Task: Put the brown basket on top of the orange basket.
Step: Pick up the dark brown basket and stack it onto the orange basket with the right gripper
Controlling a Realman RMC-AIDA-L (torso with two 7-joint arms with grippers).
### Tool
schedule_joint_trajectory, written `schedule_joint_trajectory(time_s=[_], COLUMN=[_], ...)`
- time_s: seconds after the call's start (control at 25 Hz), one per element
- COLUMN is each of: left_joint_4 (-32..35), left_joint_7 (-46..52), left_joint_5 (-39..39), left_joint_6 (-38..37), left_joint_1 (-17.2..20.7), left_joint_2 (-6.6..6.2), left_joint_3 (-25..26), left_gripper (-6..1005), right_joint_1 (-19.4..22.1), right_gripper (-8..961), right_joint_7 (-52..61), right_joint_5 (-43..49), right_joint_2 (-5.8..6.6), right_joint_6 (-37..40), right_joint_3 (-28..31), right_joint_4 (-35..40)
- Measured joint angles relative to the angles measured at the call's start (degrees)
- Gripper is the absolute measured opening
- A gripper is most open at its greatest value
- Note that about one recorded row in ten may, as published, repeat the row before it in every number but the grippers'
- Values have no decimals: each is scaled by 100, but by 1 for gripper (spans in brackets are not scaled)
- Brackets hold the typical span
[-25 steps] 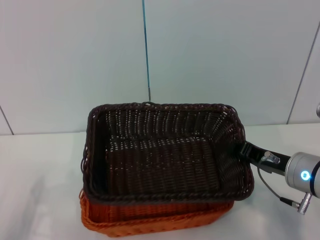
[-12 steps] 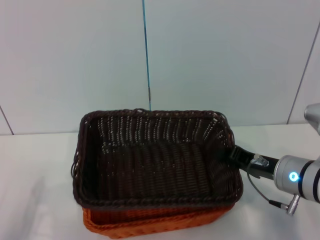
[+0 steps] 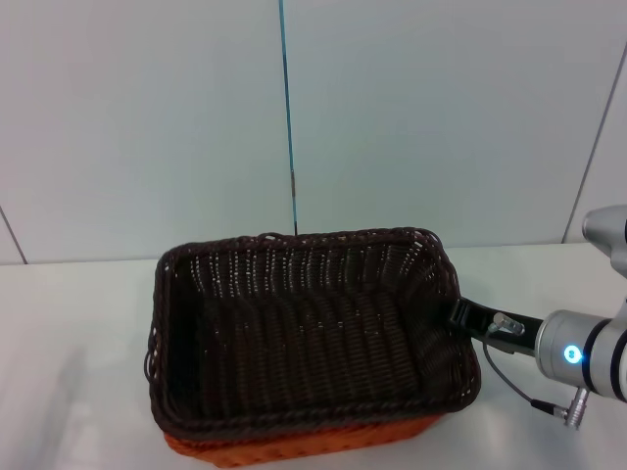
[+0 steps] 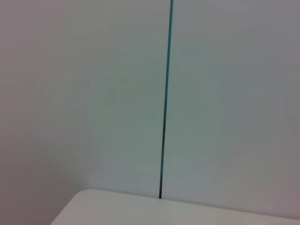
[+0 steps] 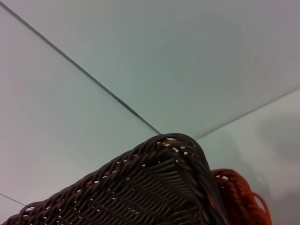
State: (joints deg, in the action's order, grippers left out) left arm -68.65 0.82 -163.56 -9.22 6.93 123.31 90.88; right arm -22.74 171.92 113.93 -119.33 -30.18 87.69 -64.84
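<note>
The brown basket (image 3: pixel 294 333) sits low over the orange basket (image 3: pixel 304 446), and only a strip of orange shows along its near side. My right gripper (image 3: pixel 458 315) is at the brown basket's right rim, shut on the braided edge. The right wrist view shows a corner of the brown basket (image 5: pixel 140 192) up close, with a bit of the orange basket's rim (image 5: pixel 239 197) beside it. Neither the left arm nor its gripper appears in any view.
Both baskets rest on a white table (image 3: pixel 78 333) in front of a pale wall with a thin dark seam (image 3: pixel 286 117). The left wrist view shows only that wall and a corner of the table (image 4: pixel 140 211).
The brown basket has moved left and down with my right gripper. It now covers the orange basket more squarely, and less orange shows at the front.
</note>
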Motion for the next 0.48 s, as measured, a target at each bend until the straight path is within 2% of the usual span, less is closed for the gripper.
schedule_joint_trajectory(time_s=[0.48], left_joint_4=[0], left_joint_7=[0], left_joint_5=[0], left_joint_6=[19], left_joint_1=[28], left_joint_2=[0], left_joint_3=[9], left_gripper=[797], right_joint_1=[-195], right_gripper=[144], right_joint_7=[-1], right_joint_5=[270], right_joint_2=[-8], right_joint_6=[276], right_joint_3=[-126], right_joint_4=[204])
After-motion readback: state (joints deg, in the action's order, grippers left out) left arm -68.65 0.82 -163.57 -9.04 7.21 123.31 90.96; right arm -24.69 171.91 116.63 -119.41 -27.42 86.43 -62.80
